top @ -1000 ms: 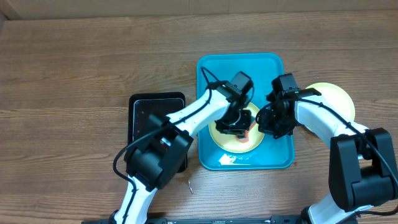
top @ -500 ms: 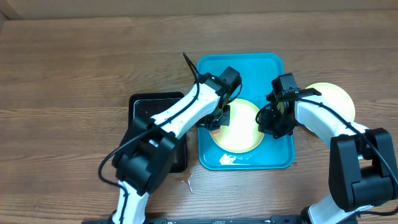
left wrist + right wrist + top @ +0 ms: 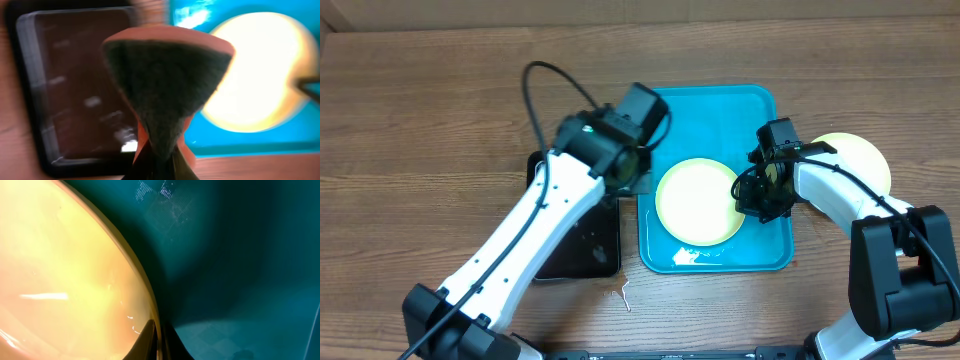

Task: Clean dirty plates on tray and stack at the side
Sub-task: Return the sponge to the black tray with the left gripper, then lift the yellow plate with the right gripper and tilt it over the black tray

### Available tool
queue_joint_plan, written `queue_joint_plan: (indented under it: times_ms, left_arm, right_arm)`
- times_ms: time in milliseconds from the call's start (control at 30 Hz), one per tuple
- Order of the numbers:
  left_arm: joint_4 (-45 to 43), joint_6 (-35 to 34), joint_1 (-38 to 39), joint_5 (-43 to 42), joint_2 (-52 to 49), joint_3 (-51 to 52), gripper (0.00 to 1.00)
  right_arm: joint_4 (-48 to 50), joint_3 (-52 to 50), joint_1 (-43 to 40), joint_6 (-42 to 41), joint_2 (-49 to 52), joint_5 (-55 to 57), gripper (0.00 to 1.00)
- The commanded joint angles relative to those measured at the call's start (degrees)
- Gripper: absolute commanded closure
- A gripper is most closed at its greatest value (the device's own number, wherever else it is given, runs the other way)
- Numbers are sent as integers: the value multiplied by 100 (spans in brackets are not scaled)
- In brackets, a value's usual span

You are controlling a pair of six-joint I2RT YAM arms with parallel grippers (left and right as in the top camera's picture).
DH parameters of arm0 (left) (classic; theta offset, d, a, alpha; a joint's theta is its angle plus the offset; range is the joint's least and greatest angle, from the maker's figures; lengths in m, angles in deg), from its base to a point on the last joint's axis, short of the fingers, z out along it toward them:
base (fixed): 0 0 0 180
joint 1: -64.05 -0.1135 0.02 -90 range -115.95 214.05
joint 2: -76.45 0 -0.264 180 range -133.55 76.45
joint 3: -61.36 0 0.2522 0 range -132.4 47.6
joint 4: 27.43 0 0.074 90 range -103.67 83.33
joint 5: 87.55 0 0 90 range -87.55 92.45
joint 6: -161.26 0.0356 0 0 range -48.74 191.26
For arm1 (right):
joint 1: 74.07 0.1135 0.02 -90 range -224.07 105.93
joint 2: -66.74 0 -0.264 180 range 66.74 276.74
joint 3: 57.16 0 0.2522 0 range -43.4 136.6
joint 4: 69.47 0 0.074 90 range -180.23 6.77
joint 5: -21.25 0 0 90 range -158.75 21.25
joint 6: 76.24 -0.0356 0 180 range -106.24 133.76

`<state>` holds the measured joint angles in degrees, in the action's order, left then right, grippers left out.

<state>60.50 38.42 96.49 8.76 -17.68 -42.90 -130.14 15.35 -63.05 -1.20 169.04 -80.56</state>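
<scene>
Holding one plate (image 3: pixel 695 200), the tray (image 3: pixel 720 115) sits between black tray (image 3: pixel 595 245) and second plate (image 3: pixel 865 155).

1. My left arm (image 3: pixel 520 245) stretches from my base up and to the right, bent sharply at the elbow.
2. My left gripper (image 3: pixel 161 159) is closed, pinching a sponge (image 3: pixel 167 85) that flares out above the fingers.
3. My right arm (image 3: pixel 840 195) bends back toward the left, wrist tipped down.
4. My right gripper (image 3: pixel 757 197) is closed, clamped on the plate (image 3: pixel 695 200) at its rim.
</scene>
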Motion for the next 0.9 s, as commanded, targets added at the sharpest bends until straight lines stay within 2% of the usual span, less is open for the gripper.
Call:
queue_joint_plan:
  times_ms: [0,133,333,400,633,667,700,733,867]
  left_arm:
    - [195,87,-437,778,-118,260,96]
    - [-476,0,-791,654,-144,1375,96]
    - [-1923,-24,-1143,-175,-144,2964,94]
    - [-2127,-61,-1224,-306,-144,3182,84]
    - [-1805,61,-1469,-584,-90,2883,66]
    - [-1679,85,-1519,-651,-55,2739,59]
    - [-1519,98,-1578,-728,-22,2562,41]
    - [-1224,166,-1700,-809,24,2258,0]
    - [-306,483,-2210,-848,160,1176,0]
  right_arm:
    - [-50,-175,15,0,107,269,96]
    - [-50,-175,15,0,107,271,96]
    - [-46,-175,15,0,107,271,96]
    - [-48,-175,15,0,107,271,96]
    - [-476,9,22,42,-289,538,96]
    - [-603,83,28,42,-448,557,96]
    - [-710,153,48,42,-595,553,96]
    - [-903,293,136,44,-859,553,96]
    - [-1298,844,732,192,-1419,741,96]
